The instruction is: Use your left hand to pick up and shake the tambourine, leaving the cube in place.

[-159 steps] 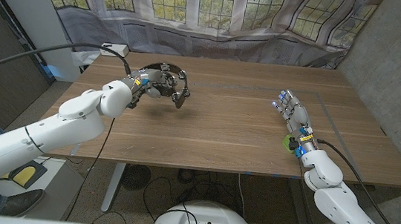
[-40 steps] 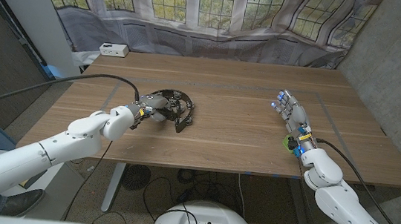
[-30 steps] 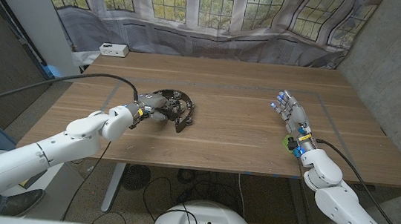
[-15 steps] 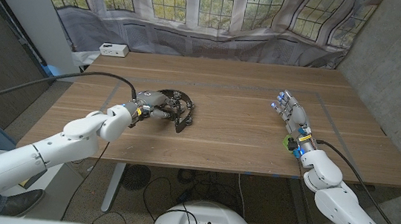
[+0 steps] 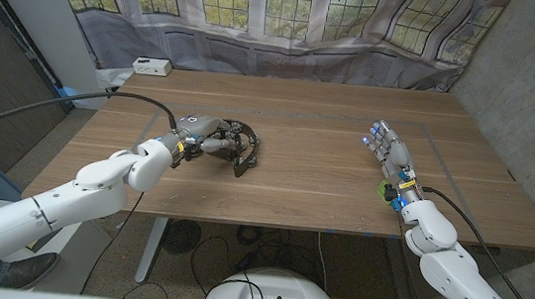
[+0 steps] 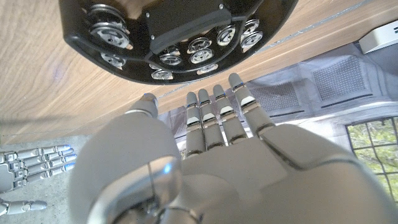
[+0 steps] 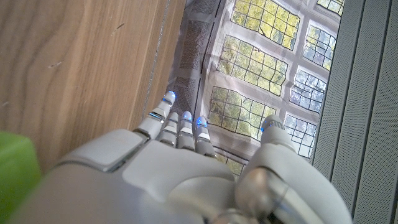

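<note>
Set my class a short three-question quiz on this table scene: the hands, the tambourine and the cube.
1. True or false: the left hand is holding the tambourine up in the air, off the table.
2. Where is the green cube? A: near the table's front edge, beside the right hand. B: inside the tambourine. C: at the far edge by the window.
3. Fill in: the small white box sits at the table's far ___ corner, by the robot's own sides.

Key: 1 false, the tambourine lies on the table and the hand's fingers are straight. 2 A. 3 left.
</note>
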Controlling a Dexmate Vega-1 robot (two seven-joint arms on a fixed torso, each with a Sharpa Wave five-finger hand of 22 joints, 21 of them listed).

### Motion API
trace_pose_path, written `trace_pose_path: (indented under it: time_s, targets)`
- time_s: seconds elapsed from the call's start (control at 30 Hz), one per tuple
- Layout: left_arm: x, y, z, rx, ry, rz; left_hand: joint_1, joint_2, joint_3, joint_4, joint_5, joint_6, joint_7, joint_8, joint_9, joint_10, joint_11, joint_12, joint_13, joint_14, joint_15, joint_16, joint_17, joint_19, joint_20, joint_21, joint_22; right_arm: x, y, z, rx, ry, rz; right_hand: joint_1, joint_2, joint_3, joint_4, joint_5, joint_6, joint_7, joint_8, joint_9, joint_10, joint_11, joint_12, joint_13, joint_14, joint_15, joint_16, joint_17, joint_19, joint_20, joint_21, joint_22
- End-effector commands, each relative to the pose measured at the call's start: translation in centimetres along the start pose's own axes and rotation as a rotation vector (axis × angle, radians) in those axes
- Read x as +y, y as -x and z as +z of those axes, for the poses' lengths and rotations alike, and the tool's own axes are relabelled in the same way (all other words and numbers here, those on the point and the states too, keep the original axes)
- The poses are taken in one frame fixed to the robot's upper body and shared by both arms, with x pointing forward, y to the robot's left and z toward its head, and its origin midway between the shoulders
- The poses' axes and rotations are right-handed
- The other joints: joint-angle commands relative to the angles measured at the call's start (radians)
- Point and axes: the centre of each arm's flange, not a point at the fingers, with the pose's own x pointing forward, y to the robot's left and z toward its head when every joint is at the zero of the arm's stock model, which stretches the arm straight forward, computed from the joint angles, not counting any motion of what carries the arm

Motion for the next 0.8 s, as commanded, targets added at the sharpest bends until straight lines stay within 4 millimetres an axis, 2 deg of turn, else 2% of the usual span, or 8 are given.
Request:
trace_pose_path:
  time_s: [0.03, 0.17, 0.27, 0.4, 0.53, 0.8]
  targets:
    - [0.9, 1.8, 0.4, 0.047, 0.132, 0.076, -0.056, -0.008, -0.017, 0.022, -0.006, -0.053, 0.015, -0.006, -0.001, -0.043, 0.017, -0.008, -0.008, -0.045, 0.013, -0.005, 0.0, -0.029, 0.008, -0.018, 0.003, -0.2, 0.0, 0.1, -0.013, -0.006, -0.004, 0.01, 0.002, -0.003, 0.002, 0.003, 0.021, -0.003, 0.008, 0.005, 0.006, 0.005, -0.002, 0.004, 0.004, 0.006, -0.001, 0.004, 0.01, 0.002, -0.001, 0.002]
    - [1.1, 2.2, 0.5, 0.053, 0.215, 0.112, -0.116, -0.018, -0.042, 0.044, -0.004, -0.111, 0.028, -0.004, -0.003, -0.092, 0.041, -0.008, -0.021, -0.091, 0.028, -0.004, 0.0, -0.059, 0.014, -0.037, 0.003, -0.2, -0.1, 0.4, -0.024, -0.003, 0.001, 0.01, 0.002, -0.004, 0.003, 0.003, 0.031, -0.006, 0.012, 0.005, 0.007, 0.004, -0.002, 0.004, 0.004, 0.006, -0.001, 0.005, 0.01, 0.001, -0.001, 0.002]
    - [1.4, 2.4, 0.8, 0.053, 0.262, 0.131, -0.141, -0.023, -0.053, 0.05, -0.002, -0.137, 0.03, -0.004, -0.005, -0.12, 0.046, -0.009, -0.027, -0.118, 0.031, -0.006, -0.001, -0.08, 0.018, -0.048, 0.003, -0.1, -0.1, 0.5, -0.03, -0.006, 0.0, 0.009, 0.001, -0.004, 0.003, 0.002, 0.028, -0.008, 0.01, 0.005, 0.007, 0.006, -0.002, 0.004, 0.005, 0.006, 0.0, 0.005, 0.01, 0.001, -0.001, 0.002]
    - [1.7, 2.7, 1.5, 0.03, 0.297, 0.207, -0.15, -0.023, -0.057, 0.053, -0.001, -0.133, 0.029, 0.001, -0.005, -0.124, 0.048, -0.007, -0.029, -0.127, 0.032, -0.005, -0.001, -0.085, 0.019, -0.051, 0.003, 0.0, -0.2, 0.6, -0.037, -0.003, 0.006, 0.009, 0.001, -0.004, 0.003, 0.002, 0.02, -0.011, 0.006, 0.005, 0.007, 0.005, -0.002, 0.004, 0.005, 0.006, 0.0, 0.005, 0.01, 0.001, -0.001, 0.002]
    - [1.8, 3.0, 2.0, 0.009, 0.372, 0.269, -0.158, -0.02, -0.058, 0.053, 0.001, -0.117, 0.028, 0.009, -0.006, -0.119, 0.037, -0.001, -0.033, -0.128, 0.024, -0.002, -0.002, -0.094, 0.022, -0.056, 0.003, 0.1, -0.2, 0.6, -0.046, 0.01, 0.014, 0.009, 0.001, -0.005, 0.003, 0.002, 0.02, -0.01, 0.006, 0.005, 0.007, 0.005, -0.002, 0.004, 0.006, 0.005, 0.0, 0.005, 0.011, 0.002, -0.001, 0.002]
    - [2.6, 2.6, 2.8, 0.008, 0.504, 0.345, -0.163, -0.017, -0.058, 0.052, 0.002, -0.109, 0.029, 0.013, -0.007, -0.127, 0.043, 0.0, -0.038, -0.136, 0.028, -0.002, -0.003, -0.106, 0.027, -0.062, 0.003, 0.3, -0.3, 0.8, -0.063, 0.018, 0.021, 0.009, 0.001, -0.005, 0.003, 0.002, 0.019, -0.01, 0.006, 0.005, 0.008, 0.004, -0.002, 0.004, 0.007, 0.006, 0.0, 0.005, 0.012, 0.0, -0.001, 0.002]
